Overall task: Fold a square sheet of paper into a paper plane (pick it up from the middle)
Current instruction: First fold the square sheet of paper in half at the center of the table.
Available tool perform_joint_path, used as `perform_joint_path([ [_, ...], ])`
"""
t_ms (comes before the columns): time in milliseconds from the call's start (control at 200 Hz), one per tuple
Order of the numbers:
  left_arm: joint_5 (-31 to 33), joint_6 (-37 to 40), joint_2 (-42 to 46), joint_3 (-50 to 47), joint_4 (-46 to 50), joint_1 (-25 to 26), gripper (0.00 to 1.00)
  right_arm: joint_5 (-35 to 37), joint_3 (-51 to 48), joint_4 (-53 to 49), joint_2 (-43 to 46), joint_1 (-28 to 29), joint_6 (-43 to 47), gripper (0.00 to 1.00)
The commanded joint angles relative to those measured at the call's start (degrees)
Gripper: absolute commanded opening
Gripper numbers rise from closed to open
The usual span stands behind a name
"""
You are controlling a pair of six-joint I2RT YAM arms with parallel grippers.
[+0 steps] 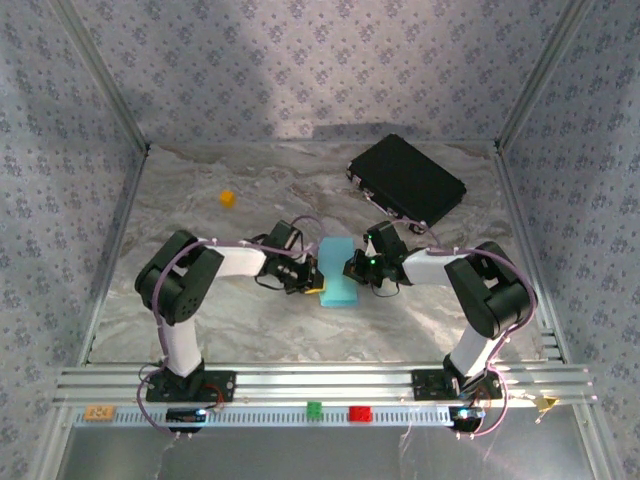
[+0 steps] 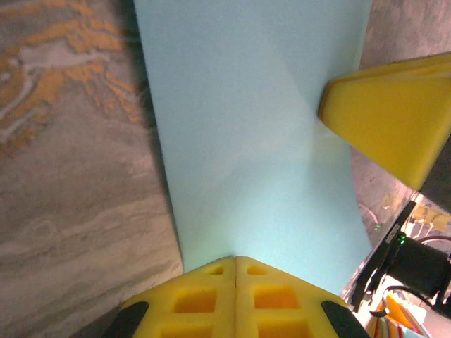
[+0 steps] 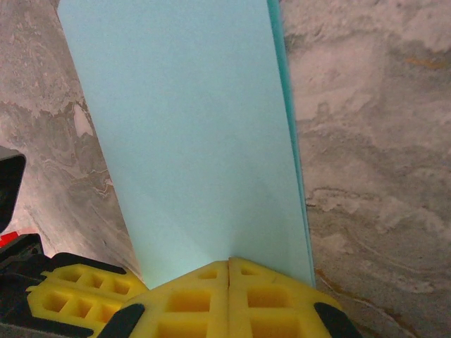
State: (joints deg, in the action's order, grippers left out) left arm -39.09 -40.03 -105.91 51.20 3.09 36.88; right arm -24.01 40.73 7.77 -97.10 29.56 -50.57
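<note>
- A small orange cube [image 1: 227,198] sits at the far left of the grey marbled table [image 1: 200,330], well apart from everything else.
- The left arm [image 1: 185,280] reaches in toward the middle of the table, its wrist bent toward the paper.
- The left gripper [image 1: 314,280] is at the left long edge of the paper. In its own wrist view the two yellow fingers [image 2: 204,299] are pressed together with no gap, and their tips meet right at the paper's near edge. I cannot tell whether any paper is caught between them.
- The sheet of paper [image 1: 339,270] lies in the middle of the table between the two grippers. It is light blue and shows as a narrow rectangle. The right wrist view shows a darker second layer along one long edge, so it looks doubled over, and faint diagonal creases run across the top.
- The right gripper [image 1: 352,268] is at the opposite long edge. Its yellow fingers [image 3: 190,303] are also closed tight, tips touching the paper's edge. Again, I cannot tell if paper is pinched.
- A black case [image 1: 405,178] lies at the far right, tilted and well apart from the paper.
</note>
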Motion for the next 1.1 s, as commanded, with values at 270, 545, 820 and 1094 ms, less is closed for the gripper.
perform_joint_path([
  [270,1.91,-2.77,5.82,1.9,5.57,1.17,0.02,4.06,-2.04,-7.34,-0.75,-0.24,-0.05,0.0],
  [545,-0.46,-4.86,1.59,2.9,2.23,3.21,0.03,3.98,-2.06,-7.34,-0.84,-0.23,0.04,0.0],
  [820,0.95,-0.91,-0.09,-0.4,5.79,3.66,0.01,4.06,-2.12,-7.26,-0.85,-0.24,-0.06,0.0],
  [1094,3.03,2.98,2.12,-4.48,8.86,5.08,0.0,4.06,-2.26,-7.39,-0.58,-0.38,0.03,0.0],
])
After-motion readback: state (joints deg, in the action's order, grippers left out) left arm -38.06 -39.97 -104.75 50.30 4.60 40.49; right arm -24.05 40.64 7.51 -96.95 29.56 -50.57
